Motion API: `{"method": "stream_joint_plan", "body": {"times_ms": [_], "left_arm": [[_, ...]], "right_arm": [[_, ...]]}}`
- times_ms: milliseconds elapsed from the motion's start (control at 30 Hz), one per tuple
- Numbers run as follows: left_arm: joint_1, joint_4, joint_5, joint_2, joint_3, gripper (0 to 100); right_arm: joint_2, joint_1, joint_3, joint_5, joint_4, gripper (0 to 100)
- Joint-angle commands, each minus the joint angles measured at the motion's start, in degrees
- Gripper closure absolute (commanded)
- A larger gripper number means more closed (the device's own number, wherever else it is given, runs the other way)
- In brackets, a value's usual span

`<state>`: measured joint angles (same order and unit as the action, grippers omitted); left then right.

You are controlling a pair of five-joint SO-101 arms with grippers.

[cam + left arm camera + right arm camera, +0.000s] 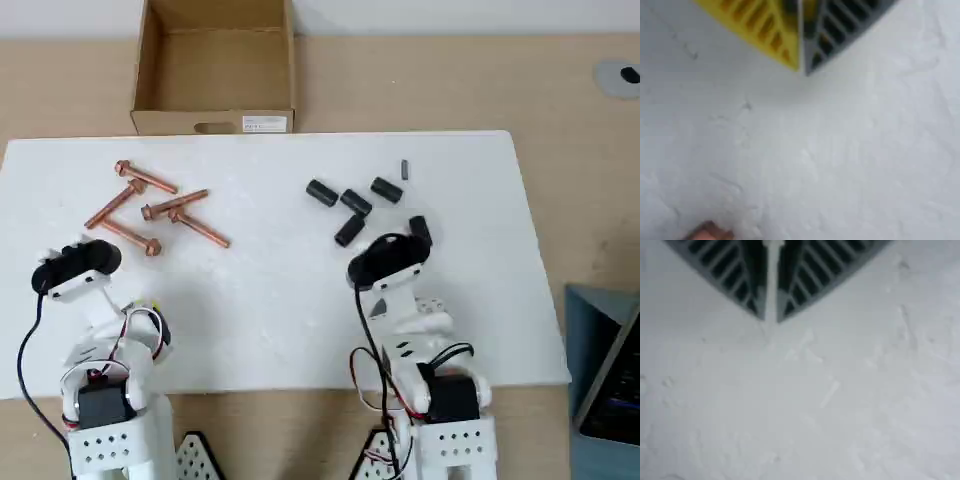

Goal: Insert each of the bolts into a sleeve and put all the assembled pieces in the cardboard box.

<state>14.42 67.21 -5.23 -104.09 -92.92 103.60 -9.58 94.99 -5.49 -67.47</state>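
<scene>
Left hand (801,62) clenched empty, lower left; right hand (771,315) clenched empty beside sleeves (352,201), centre. Bolts (176,203) crossed, upper left of counter (260,300); cardboard box (213,122) bare, top. Likely snag: crossed bolts dragging neighbours, sleeves rolling.

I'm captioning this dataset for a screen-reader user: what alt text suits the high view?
Five copper bolts and a cluster of black sleeves lie apart on a white mat, an empty cardboard box beyond it. The left arm sits by the bolts, the right arm by the sleeves.
</scene>
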Motion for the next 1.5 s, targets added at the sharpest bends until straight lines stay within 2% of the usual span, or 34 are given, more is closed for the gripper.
{"method": "stream_joint_plan", "body": {"times_ms": [0, 1467], "left_arm": [[0.18, -1.05, -0.18, -0.4, 0.18, 100], [-0.88, -1.14, -0.09, -0.4, 0.18, 99]], "right_arm": [[6.29, 0.75, 0.13, 0.26, 1.05, 98.8], [6.29, 0.66, -0.04, 0.44, 1.05, 98.8]]}}
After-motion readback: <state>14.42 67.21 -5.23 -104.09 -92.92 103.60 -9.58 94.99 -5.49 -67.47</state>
